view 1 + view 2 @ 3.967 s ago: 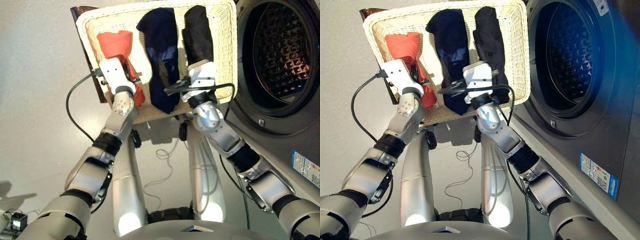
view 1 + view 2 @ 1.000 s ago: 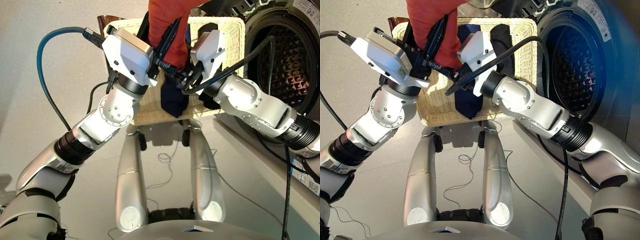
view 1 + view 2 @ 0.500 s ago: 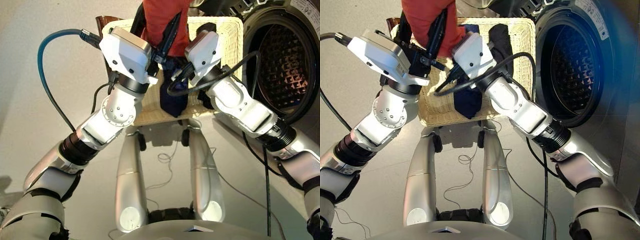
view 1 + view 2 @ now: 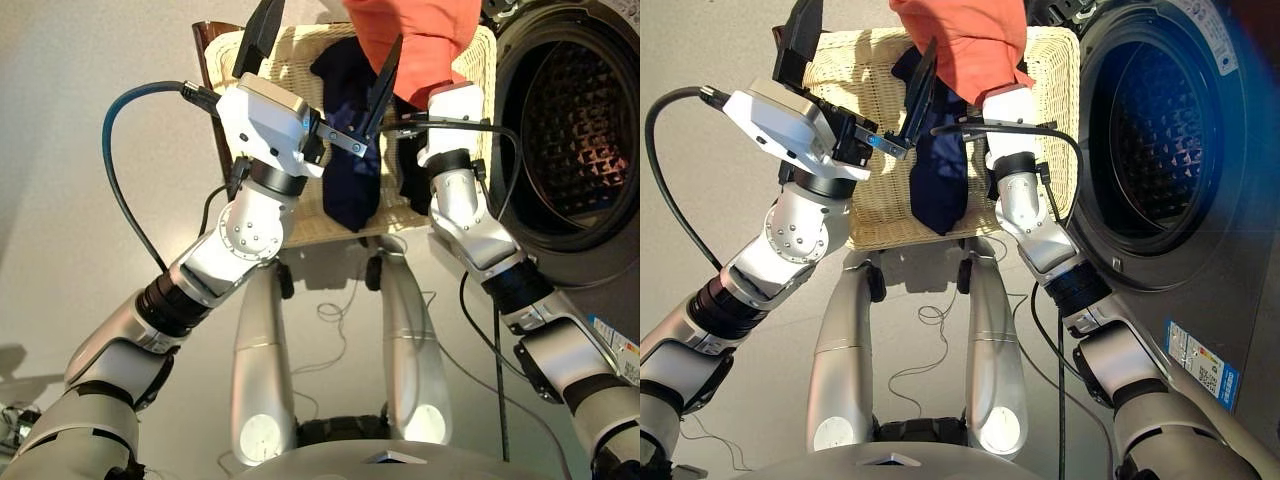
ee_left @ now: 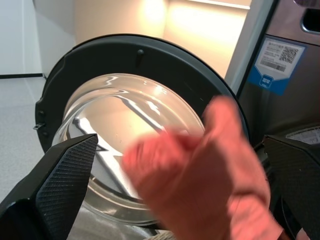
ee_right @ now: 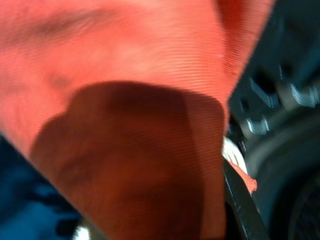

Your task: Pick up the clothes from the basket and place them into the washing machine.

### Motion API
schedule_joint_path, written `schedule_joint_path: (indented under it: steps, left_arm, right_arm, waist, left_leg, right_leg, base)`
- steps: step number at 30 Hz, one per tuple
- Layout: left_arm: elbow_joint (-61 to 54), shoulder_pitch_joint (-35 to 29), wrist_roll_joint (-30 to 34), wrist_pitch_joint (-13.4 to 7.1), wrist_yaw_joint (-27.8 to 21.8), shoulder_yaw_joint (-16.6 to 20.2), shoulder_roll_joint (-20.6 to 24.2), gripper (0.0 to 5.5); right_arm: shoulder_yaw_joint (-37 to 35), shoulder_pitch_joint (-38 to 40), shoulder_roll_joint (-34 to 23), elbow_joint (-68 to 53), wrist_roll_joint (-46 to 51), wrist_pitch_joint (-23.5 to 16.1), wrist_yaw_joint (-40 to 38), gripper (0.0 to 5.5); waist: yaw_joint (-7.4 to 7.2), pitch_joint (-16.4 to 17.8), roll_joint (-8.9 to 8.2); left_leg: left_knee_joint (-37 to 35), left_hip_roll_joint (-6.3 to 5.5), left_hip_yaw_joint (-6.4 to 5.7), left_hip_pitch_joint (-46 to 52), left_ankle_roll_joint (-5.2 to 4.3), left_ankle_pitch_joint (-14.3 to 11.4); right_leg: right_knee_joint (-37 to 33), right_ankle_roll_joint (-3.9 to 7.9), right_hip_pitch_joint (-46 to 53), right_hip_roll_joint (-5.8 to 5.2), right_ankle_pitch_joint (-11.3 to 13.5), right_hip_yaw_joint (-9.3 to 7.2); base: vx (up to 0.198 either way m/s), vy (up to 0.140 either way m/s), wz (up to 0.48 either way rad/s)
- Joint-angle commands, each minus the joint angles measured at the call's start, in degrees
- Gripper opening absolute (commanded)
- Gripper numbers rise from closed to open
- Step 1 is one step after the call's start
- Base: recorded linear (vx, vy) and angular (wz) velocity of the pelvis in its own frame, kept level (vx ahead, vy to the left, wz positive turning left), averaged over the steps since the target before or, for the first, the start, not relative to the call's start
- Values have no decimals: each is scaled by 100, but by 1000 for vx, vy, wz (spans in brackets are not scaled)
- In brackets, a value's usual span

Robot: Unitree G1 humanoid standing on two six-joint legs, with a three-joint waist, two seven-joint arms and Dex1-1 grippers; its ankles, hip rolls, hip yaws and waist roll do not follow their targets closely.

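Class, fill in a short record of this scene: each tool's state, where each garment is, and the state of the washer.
left tool: open, empty, raised over the basket
right tool: holding up the red-orange garment, which hides its fingers
navy garment: lying in the basket
black garment: in the basket, partly behind the right arm
washing machine: porthole open, drum in view

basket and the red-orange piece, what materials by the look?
Basket: woven wicker, matte cream, likely rattan or similar; the weave shows on floor and rim. Red-orange garment: soft fabric, matte, probably a knit; fine ribbing shows in the right wrist view, and it drapes in folds.
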Motion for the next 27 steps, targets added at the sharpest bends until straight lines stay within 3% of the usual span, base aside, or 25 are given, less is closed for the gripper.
schedule_joint_path:
  steps: [1, 11, 17, 27]
  left_arm:
    - [-617, -144, 370, -476, 60, 16, -281, 550]
    - [-558, -269, 360, -551, 164, -138, -503, 550]
    - [-577, -311, 307, -567, 188, -117, -587, 550]
    - [-614, -372, 173, -599, 227, -164, -442, 550]
  right_arm:
    - [-482, -209, -116, -70, -302, -476, -564, 0]
    - [-1411, -380, 257, 1726, 1109, -1088, -1380, 0]
    - [-2127, -619, -186, 2258, 1919, -1573, -1851, 0]
    - [-2933, -638, -1255, 3057, 2845, -1793, -2198, 0]
  waist:
    - [-109, -77, 524]
    - [-25, -77, 709]
    - [28, -77, 820]
    - [62, -77, 887]
  left_leg:
    - [213, 128, -192, 55, -313, -300]
    - [253, 60, -275, -39, -299, -331]
    - [330, -15, -350, -141, -298, -367]
    - [554, -80, -433, -348, -306, -414]
  right_leg:
    - [-223, 593, 104, -245, -155, 438]
    - [-170, 609, 43, -258, -202, 427]
    - [-59, 613, -33, -298, -262, 416]
    - [188, 623, -215, -360, -327, 449]
  base:
    - [0, 0, 0]
    - [0, 0, 0]
    - [0, 0, 0]
    - [-12, 1, 141]
